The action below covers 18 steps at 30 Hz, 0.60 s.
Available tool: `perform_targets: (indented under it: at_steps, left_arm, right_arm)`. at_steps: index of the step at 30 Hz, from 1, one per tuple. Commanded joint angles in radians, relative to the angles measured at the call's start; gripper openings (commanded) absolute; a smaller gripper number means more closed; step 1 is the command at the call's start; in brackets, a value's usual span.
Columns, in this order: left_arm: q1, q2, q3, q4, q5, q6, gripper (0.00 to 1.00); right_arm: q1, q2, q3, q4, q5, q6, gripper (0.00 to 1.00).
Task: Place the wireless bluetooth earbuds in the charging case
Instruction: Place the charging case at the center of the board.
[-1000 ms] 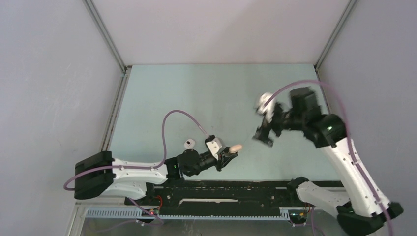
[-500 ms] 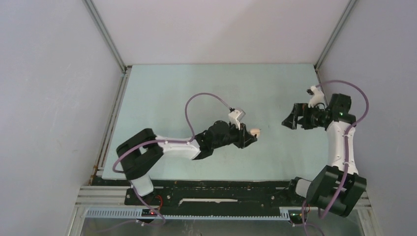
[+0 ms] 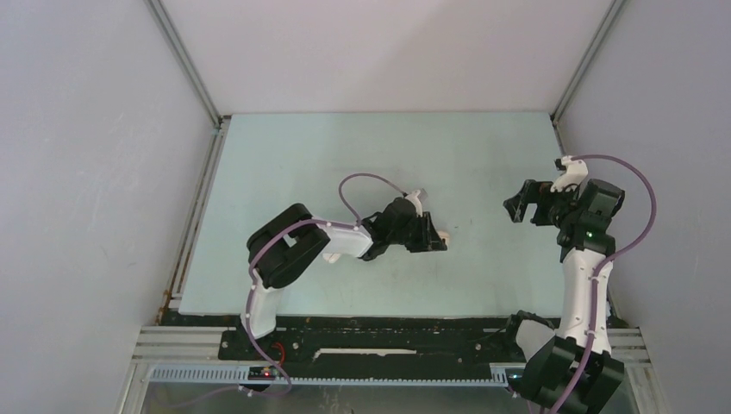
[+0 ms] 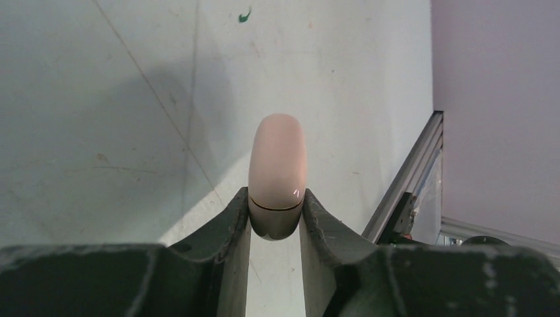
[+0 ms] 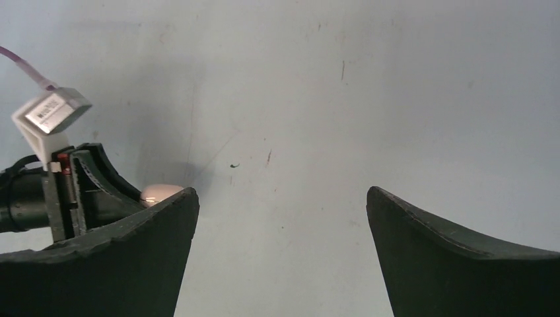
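Note:
My left gripper (image 3: 434, 235) is shut on a beige-pink pebble-shaped charging case (image 3: 443, 234), closed, with a thin seam across it. In the left wrist view the case (image 4: 277, 168) stands out past the fingertips, pinched at its near end, low over the pale green table (image 3: 345, 155). My right gripper (image 3: 517, 207) is open and empty, to the right of the case and facing it. In the right wrist view the case (image 5: 160, 193) peeks out behind my own left finger (image 5: 119, 257). No earbuds show in any view.
The left arm's white link and purple cable (image 3: 362, 181) lie across the table's middle. Grey walls with metal rails (image 3: 203, 185) border the table left, right and back. A black rail (image 3: 388, 332) runs along the near edge.
My left arm has come down over the table's middle, carrying the case. My right arm has pulled back to the right side, its gripper staying open.

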Motion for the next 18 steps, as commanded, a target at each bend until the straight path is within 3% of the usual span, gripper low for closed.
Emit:
perform_targets:
  at_steps: [1,7,11,18]
  left_arm:
    - [0.006,0.006,0.075,-0.201,-0.004,0.038,0.33]
    - [0.032,-0.001,0.128,-0.493,-0.071,0.172,0.39]
    - [0.039,-0.058,0.102,-0.584,-0.136,0.227,0.43]
    - [0.039,-0.302,0.029,-0.736,-0.3,0.346,0.45]
  right_arm:
    - [-0.001,-0.008,-0.01,0.058,-0.044,0.031,1.0]
    - [-0.004,-0.005,-0.01,0.048,-0.03,0.047,1.0]
    - [-0.016,-0.027,-0.009,0.037,0.002,0.064,1.0]
    - [0.028,-0.086,0.008,0.004,0.096,-0.025,1.0]
